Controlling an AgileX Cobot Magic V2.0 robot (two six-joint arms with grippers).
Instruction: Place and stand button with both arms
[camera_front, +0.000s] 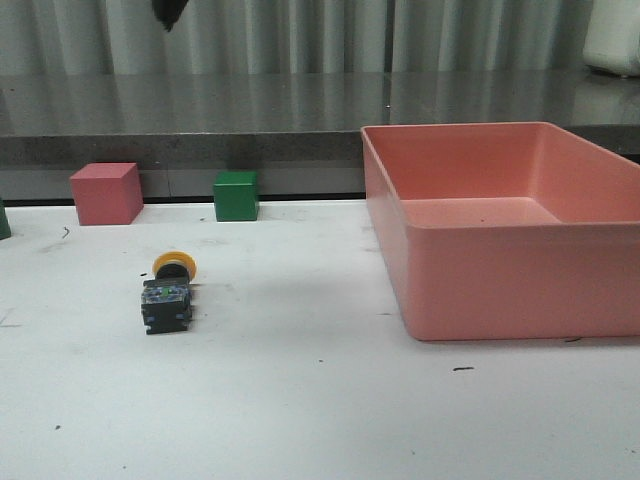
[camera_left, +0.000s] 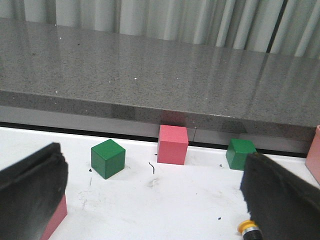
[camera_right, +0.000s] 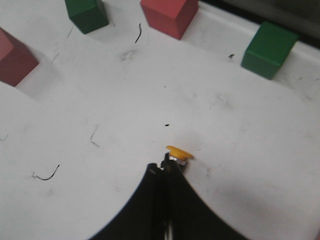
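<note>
The button (camera_front: 168, 290) lies on its side on the white table at the left, yellow cap toward the back and dark boxy base toward me. My left gripper (camera_left: 152, 170) is open wide and empty, and the button's cap (camera_left: 248, 227) peeks out beside its right finger (camera_left: 282, 200). My right gripper (camera_right: 161, 167) is shut with nothing between its fingers. The yellow cap (camera_right: 179, 152) shows just beyond its tips, lower down on the table. Neither gripper shows near the button in the front view; only a black arm part (camera_front: 168, 12) shows at the top edge.
A large pink bin (camera_front: 480, 270) stands on the right of the table. A red cube (camera_front: 105, 193) and a green cube (camera_front: 236, 195) stand at the back left, another green cube (camera_front: 3, 218) at the left edge. A grey stone ledge (camera_front: 300, 110) runs behind.
</note>
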